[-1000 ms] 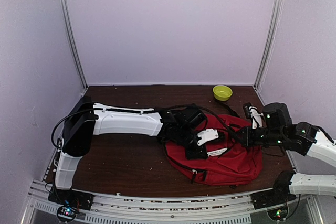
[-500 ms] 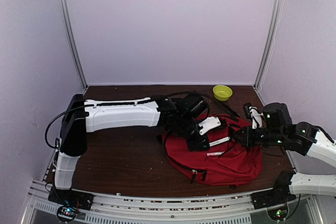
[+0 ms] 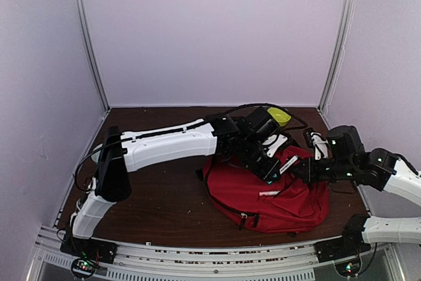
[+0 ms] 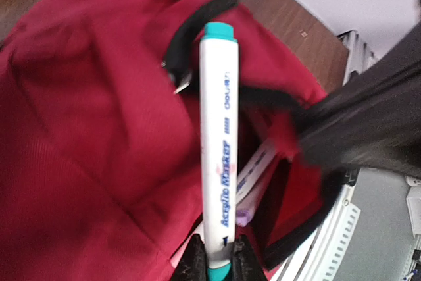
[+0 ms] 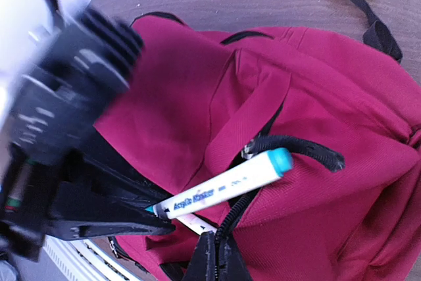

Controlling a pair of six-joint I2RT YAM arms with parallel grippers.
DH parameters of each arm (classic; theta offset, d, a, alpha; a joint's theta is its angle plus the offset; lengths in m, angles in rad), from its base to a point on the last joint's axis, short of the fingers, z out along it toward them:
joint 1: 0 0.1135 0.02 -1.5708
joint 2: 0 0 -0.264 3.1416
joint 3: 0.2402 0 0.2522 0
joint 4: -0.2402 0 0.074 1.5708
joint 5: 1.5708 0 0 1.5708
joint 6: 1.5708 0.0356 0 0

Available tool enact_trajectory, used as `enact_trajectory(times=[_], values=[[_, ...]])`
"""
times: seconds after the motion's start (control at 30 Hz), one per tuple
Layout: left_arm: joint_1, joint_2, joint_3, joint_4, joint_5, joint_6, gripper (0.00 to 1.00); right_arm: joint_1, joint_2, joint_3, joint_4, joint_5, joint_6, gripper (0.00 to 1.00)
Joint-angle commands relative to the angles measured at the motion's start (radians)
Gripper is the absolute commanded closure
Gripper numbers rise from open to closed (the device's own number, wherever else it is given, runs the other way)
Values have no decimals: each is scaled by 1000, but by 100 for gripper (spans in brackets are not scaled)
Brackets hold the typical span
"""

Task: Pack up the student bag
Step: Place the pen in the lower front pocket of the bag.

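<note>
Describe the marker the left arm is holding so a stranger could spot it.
Find the big red backpack on the brown table. Above its open pocket, the left pincer grips one end of a white marker. Unlike the pen lying inside the pocket, it has teal ends and blue Acrylic Marker lettering.

The marker [image 4: 218,143] crosses the bag [image 3: 263,202]
The left arm [image 3: 171,146] swung right and back, carrying the left gripper [image 4: 217,262] and marker from the bag's middle to its opening, partly covering the bowl [image 3: 284,116].
</note>
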Motion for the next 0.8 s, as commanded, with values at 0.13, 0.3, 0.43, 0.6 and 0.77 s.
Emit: enact_trajectory(times=[0.13, 0.3, 0.43, 0.6, 0.77], values=[[-7, -96, -174, -36, -33, -108, 100, 6, -2, 68, 38, 42, 18, 100], [-12, -126, -222, -33, -40, -124, 100, 6, 1, 81, 31, 41, 21, 100], [-15, -120, -224, 18, -15, -140, 100, 6, 4, 85, 30, 29, 14, 100], [-19, -33, -69, 11, 18, -187, 100, 7, 14, 93, 38, -1, 10, 100], [-19, 15, -19, 109, 23, -280, 100, 6, 11, 82, 58, -18, 14, 100]])
